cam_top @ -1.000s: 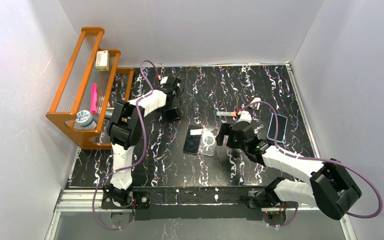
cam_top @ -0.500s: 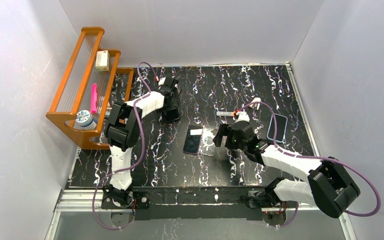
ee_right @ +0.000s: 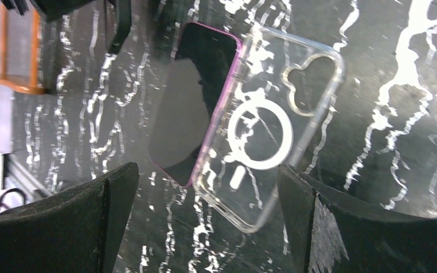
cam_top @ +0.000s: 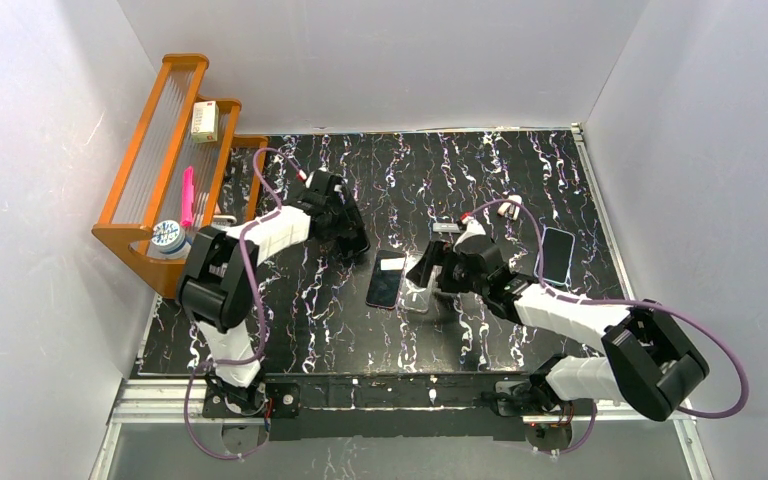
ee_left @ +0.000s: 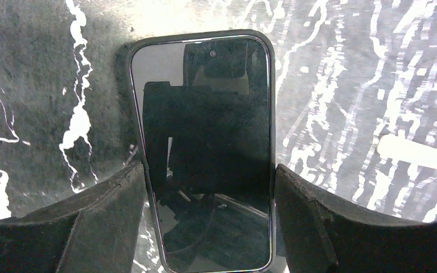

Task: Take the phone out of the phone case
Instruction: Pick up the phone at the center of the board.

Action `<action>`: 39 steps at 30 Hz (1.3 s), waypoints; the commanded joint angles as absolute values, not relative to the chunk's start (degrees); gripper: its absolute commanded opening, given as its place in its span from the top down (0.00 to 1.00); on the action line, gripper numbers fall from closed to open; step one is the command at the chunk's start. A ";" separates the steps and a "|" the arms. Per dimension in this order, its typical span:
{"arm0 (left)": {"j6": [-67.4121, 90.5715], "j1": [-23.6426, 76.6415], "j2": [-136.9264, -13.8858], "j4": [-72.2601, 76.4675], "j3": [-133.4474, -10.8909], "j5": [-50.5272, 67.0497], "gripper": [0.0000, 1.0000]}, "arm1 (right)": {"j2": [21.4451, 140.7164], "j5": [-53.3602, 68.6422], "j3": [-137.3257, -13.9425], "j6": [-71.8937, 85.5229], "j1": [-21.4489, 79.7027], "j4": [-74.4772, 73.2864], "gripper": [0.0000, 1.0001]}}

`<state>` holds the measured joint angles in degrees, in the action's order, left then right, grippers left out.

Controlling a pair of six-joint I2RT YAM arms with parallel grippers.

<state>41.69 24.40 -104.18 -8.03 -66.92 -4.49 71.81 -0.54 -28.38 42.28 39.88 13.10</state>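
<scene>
Currently the dark-cased phone (ee_left: 205, 131) is held screen up above the black marbled worktop (ee_left: 347, 85), with the left hand (ee_left: 209, 173) partly closed over it so that a finger presses on each long edge. Near it the clear case (ee_right: 267, 131) lies against a pink-edged phone (ee_right: 193, 108). The right hand (ee_right: 206, 173) hangs above both, spread wide and holding nothing.

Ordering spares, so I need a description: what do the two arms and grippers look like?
The left arm and right arm: white shells, black joints, a purple cable each. The left gripper and right gripper: black, with rough dark fingers.
</scene>
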 commanded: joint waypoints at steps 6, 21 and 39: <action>46.93 28.30 -90.94 -0.27 -61.64 -2.56 1.00 | 78.33 7.51 -37.03 45.68 40.98 23.56 0.05; 47.06 36.77 -81.83 1.67 -58.59 -3.75 1.00 | 86.48 10.41 -44.10 47.01 41.66 29.87 0.29; 40.16 36.96 -74.45 2.14 -55.75 -3.37 0.27 | 79.17 11.49 -34.63 48.78 40.41 39.60 0.99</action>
